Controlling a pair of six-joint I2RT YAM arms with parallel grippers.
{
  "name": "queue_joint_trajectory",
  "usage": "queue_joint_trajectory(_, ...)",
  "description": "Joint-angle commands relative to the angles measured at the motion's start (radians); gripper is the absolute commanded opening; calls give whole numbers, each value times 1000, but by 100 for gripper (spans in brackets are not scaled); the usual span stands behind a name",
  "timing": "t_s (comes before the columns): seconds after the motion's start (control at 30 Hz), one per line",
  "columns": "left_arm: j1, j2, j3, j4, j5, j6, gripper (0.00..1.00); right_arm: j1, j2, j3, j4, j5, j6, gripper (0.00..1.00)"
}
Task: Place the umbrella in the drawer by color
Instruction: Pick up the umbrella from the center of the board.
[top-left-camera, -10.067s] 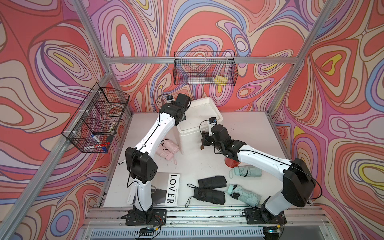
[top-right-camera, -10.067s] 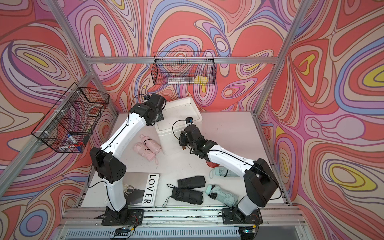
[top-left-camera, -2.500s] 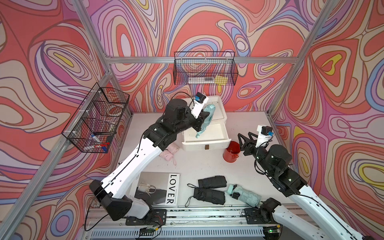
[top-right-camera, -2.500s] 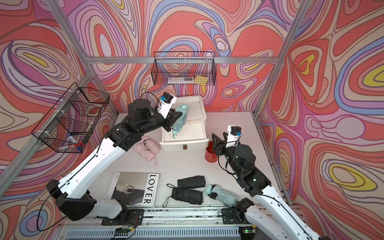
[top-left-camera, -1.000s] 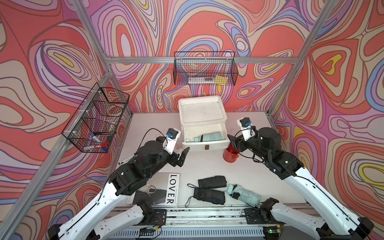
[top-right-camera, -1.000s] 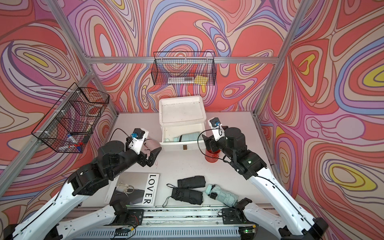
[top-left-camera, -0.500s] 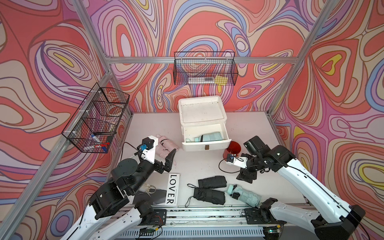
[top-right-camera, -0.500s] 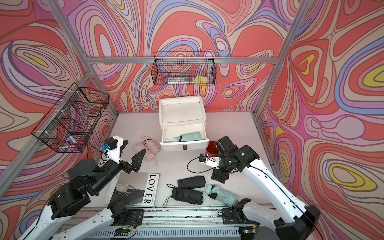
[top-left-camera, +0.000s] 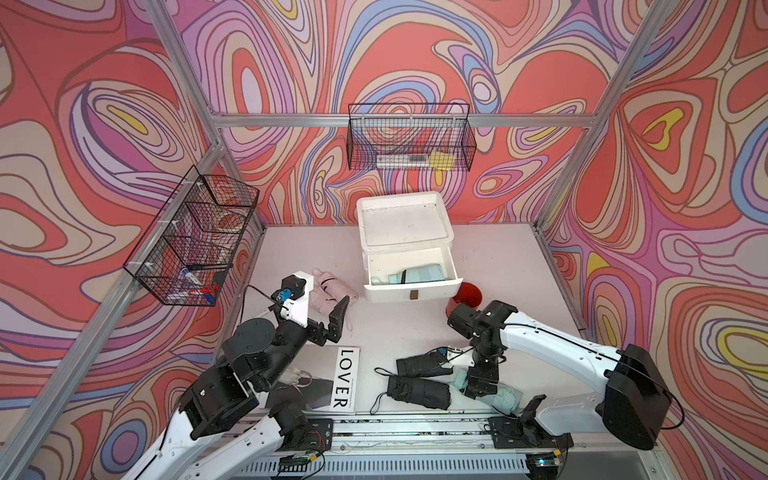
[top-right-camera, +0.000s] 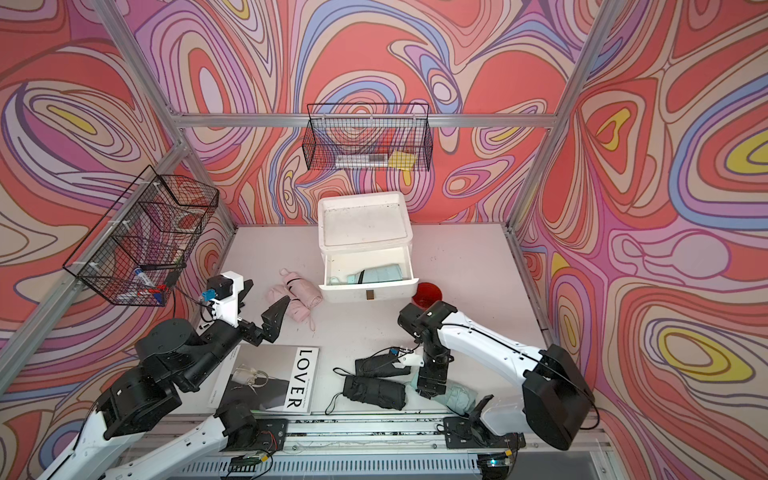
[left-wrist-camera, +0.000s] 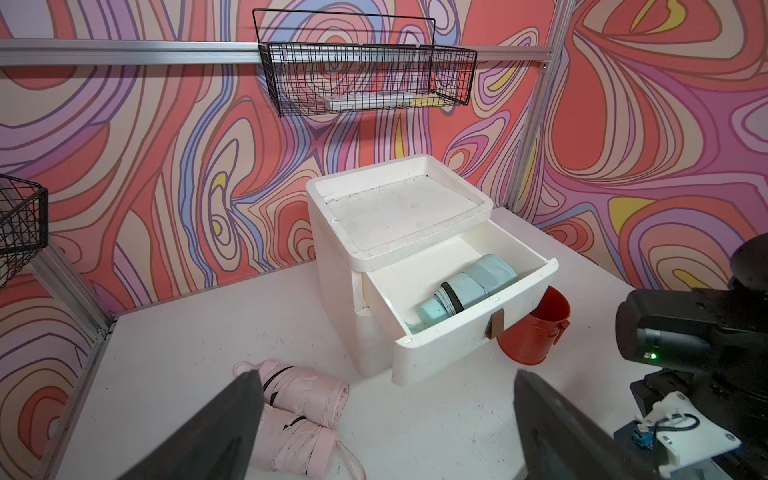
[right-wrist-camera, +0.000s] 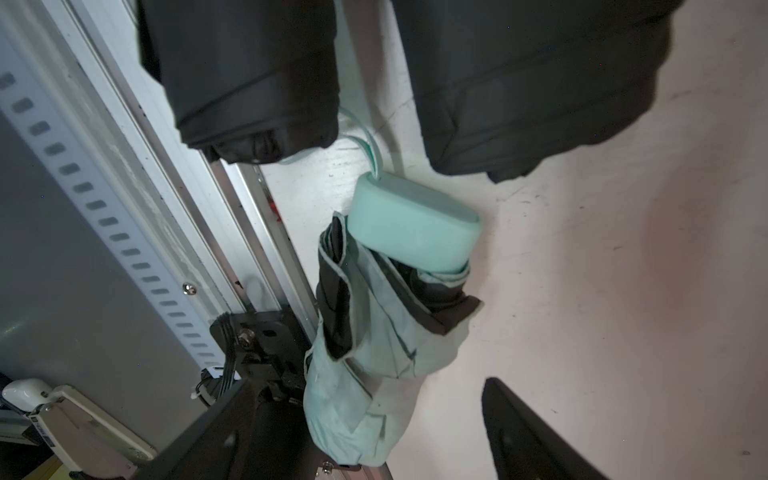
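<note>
While my right claw (top-left-camera: 481, 388) hangs spread wide over the mint umbrella (right-wrist-camera: 374, 332) at the table's (top-left-camera: 415, 328) front edge, I judge it light, soft and slithery; the bundled canopy behind the hard handle (right-wrist-camera: 411, 224) suits best. Farther off, the open drawer (top-left-camera: 413, 286) holds its twin (top-left-camera: 419, 275).

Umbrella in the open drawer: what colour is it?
The umbrella is mint green, clearest in the left wrist view.

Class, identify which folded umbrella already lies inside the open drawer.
The mint-green umbrella in the white drawer; the other mint umbrella, black umbrellas and pink umbrellas lie on the table.
</note>
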Motion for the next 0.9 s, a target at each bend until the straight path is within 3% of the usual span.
queue_joint_trajectory(0.0,9,-10,-12,30,-13,5,99,15,18,-31,78,16,35,89)
queue_joint_trajectory(0.37,9,-20,-15,35,-18,8,99,66,82,-131,220,118,23,90)
queue_joint_trajectory(0.57,9,-40,-27,44,-21,13,99,79,-26,-235,350,124,-30,86)
queue_joint_trajectory(0.63,9,-50,-36,49,-22,13,99,80,-87,-270,394,118,-53,78)
queue_joint_trajectory(0.73,9,-57,-40,55,-22,13,99,80,-147,-304,446,136,-74,51)
queue_joint_trajectory(0.87,9,-54,-40,53,-27,13,99,79,-182,-279,465,168,-89,31)
